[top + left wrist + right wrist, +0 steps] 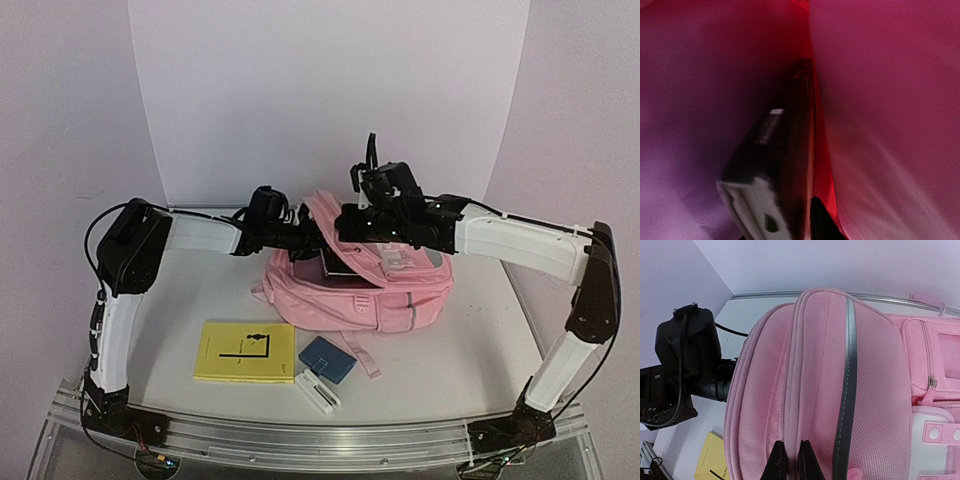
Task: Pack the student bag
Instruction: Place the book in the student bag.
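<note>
The left pincer (785,215), deep inside the student bag (380,290) in the middle of the worktop (470,350), grips a dark book (785,130), while the right pincer (791,462) is clamped on the bag's flap seam, holding the mouth apart. If that fabric slips, the opening could fold onto the book and snag it. A yellow booklet (245,351), blue wallet (327,359) and white box (317,391) lie nearer the arm bases, unobstructed.

A white surface (480,350) carries the student bag (385,300), a pink backpack lying toward the back at centre. Nearer the front edge, a yellow booklet (245,351) lies flat. Just to its right sits a small blue pouch (327,359), with a slim white box (317,391) at the pouch's near corner. A pink strap (362,355) trails from the bag beside the pouch.
</note>
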Motion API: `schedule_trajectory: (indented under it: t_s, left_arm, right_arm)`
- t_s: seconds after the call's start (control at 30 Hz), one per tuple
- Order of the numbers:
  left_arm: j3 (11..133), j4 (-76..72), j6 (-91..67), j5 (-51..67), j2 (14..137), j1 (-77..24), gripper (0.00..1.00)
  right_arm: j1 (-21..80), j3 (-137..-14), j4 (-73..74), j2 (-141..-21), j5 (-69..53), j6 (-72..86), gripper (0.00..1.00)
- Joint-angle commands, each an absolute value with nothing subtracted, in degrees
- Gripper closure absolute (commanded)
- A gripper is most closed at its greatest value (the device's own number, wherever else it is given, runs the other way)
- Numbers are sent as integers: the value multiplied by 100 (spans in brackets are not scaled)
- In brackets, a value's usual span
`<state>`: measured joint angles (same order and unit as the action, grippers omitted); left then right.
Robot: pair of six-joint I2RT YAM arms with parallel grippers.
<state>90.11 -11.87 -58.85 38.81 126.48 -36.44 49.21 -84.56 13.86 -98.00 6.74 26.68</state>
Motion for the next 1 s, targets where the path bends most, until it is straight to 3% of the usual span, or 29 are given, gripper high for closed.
schedule_trajectory:
  t_s: [0.0, 0.07, 0.2, 0.37, 0.6, 0.97]
  left_arm:
    - [9442, 4, -5046, 3100, 12568, -3649, 62]
    - [9413, 557, -4803, 2716, 12412, -3648, 51]
    - [9164, 1024, -4404, 2187, 12070, -3648, 37]
    - [8847, 1179, -4334, 1973, 11764, -3647, 30]
    - [8929, 1134, -4408, 2291, 12002, -3757, 41]
    - [9486, 721, -4247, 2529, 12655, -4080, 67]
  right_arm:
    - [4979, -8514, 535, -9270, 709, 2721, 100]
    - [4977, -8479, 536, -9242, 741, 2706, 100]
    - [4976, -8406, 535, -9186, 802, 2681, 100]
    - [4975, -8357, 526, -9167, 817, 2687, 100]
    - [4980, -8380, 527, -9180, 814, 2688, 100]
    - [4975, -8361, 527, -9162, 847, 2646, 100]
